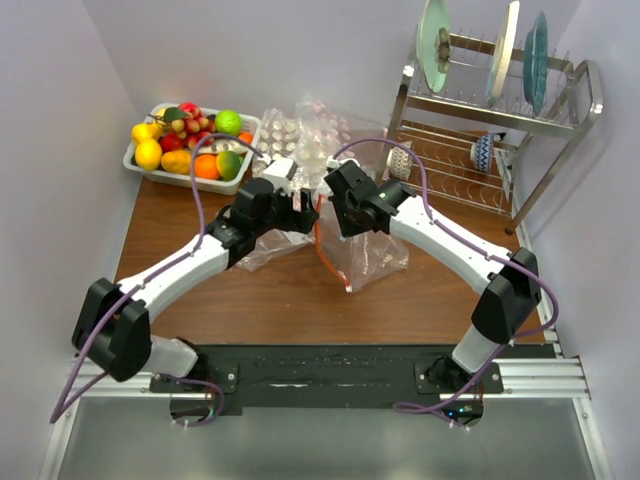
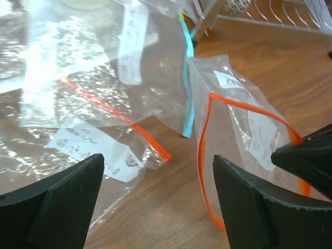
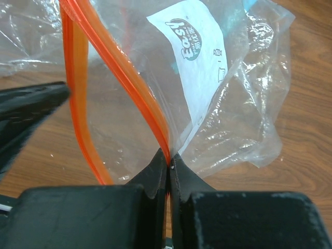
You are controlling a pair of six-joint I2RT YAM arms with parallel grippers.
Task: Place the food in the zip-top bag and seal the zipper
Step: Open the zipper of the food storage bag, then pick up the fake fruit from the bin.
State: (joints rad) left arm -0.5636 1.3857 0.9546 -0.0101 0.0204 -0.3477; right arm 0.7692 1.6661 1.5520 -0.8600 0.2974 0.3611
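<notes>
Right now my right gripper [image 3: 169,161] is closed tight on the zipper [image 3: 129,78], its two fingertips pinching the orange-red strip partway along one side of the mouth. From that pinch the zip-top bag [image 3: 244,119] billows away over the wooden table [image 1: 280,290], and a white printed label [image 3: 199,67] shows through the clear plastic. The mouth is unsealed: in the left wrist view the zipper [image 2: 202,155] curves round as an open loop.

My left gripper [image 2: 158,199] has its fingers spread wide and faces that open mouth from just beside it. I cannot tell whether it touches the plastic.

From the top camera, both grippers meet near the middle of the table, left [image 1: 300,212] and right [image 1: 328,205], with the bag [image 1: 370,255] lying under and in front of the right one.

The toy fruits [image 1: 190,140] are all in a white tray [image 1: 190,186] at the far left corner, well apart from the bag. More clear bags lie crumpled behind the grippers, one with a teal strip [image 2: 188,88], another with an orange-red strip [image 2: 104,106]. A metal dish rack [image 1: 470,170] holding plates [image 1: 433,40] stands at the far right.
</notes>
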